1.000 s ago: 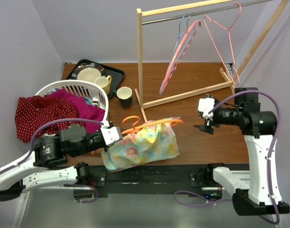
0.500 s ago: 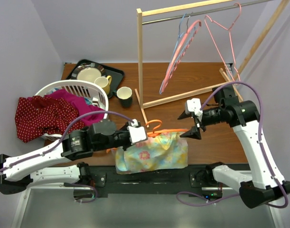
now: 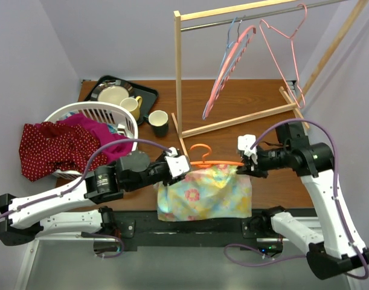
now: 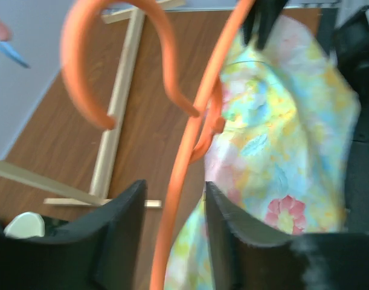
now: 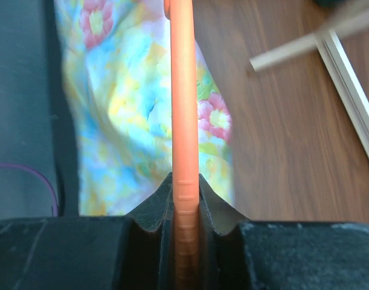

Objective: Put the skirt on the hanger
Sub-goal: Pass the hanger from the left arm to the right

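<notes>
At the far left a red dotted cloth (image 3: 48, 148) spills over the rim of a white basket (image 3: 90, 110), with a magenta cloth (image 3: 105, 138) heaped beside it. Behind them a black tray (image 3: 149, 92) carries a plate (image 3: 113, 95) and a yellow mug (image 3: 133, 106), and a dark mug (image 3: 158, 123) stands on the brown surface (image 3: 256, 96) just right of the tray. The left arm reaches rightward across the near edge. The left fingers (image 3: 178, 167) stand apart at the left end of the orange hanger (image 3: 215, 163), and its wrist view shows the hanger's sloping arm running up between them with a gap on either side. The hanger's hook points toward the far side. The floral skirt (image 3: 205, 193) hangs from the hanger's bar between the two sets of fingers, draping toward the near edge and over the dark base strip. It starts just left of the left fingers and ends just below the right ones. The right fingers (image 3: 249, 162) are clamped tight on the right end of the hanger, pads pressed to both sides of the orange bar. Behind stands a wooden rack (image 3: 178, 72) holding pink and blue hangers (image 3: 231, 60) and a pink wire hanger (image 3: 279, 43).
</notes>
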Motion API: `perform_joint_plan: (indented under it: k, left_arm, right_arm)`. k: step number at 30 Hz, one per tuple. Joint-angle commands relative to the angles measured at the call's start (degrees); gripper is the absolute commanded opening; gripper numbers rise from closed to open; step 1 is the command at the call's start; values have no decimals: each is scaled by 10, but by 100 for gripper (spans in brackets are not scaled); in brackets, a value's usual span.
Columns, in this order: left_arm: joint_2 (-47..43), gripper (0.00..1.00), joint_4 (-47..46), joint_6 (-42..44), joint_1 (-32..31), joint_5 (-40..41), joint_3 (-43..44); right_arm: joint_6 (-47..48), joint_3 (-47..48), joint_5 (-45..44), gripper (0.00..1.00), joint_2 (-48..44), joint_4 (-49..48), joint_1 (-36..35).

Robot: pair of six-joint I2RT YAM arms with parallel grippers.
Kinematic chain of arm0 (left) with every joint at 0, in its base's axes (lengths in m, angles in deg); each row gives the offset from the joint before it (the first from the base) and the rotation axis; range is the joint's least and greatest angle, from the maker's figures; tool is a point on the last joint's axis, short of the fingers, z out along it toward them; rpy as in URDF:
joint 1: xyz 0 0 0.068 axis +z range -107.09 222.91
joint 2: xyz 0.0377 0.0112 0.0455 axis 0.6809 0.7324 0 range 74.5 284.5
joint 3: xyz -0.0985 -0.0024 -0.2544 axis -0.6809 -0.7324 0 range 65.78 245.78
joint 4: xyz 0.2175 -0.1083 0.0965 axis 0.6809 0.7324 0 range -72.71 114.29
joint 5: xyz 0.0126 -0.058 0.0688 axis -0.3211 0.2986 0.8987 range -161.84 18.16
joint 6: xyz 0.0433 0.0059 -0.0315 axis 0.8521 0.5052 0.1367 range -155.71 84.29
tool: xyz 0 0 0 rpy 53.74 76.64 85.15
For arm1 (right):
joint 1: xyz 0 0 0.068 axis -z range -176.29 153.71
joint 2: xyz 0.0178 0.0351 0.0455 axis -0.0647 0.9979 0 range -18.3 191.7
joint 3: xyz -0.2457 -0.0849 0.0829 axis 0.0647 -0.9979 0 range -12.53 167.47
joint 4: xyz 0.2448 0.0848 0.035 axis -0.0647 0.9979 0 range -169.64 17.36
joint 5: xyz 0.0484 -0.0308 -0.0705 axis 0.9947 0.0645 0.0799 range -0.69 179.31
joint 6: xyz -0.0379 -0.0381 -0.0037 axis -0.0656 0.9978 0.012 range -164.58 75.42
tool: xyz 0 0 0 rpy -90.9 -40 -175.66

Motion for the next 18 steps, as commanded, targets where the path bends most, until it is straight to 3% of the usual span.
perform_joint_plan:
  k: [1,5,8,12,18]
  left_arm:
    - [-12,65,-66,-3,4,100,4]
    - [-43,70,-60,5,4,126,-14]
    - [-81,71,-72,0,5,136,-56]
    - [-142,71,-95,-13,4,129,-136]
    - [-163,72,-143,-33,4,97,-216]
  right_arm:
    - [-76,4,-138,0,-48,46,44]
    - [-122,2,-215,0,-85,2,113]
    - [-215,-8,-260,0,-112,-55,116]
    - [-310,-31,-446,0,-144,-154,116]
    - [-370,-40,-472,0,-128,-202,117]
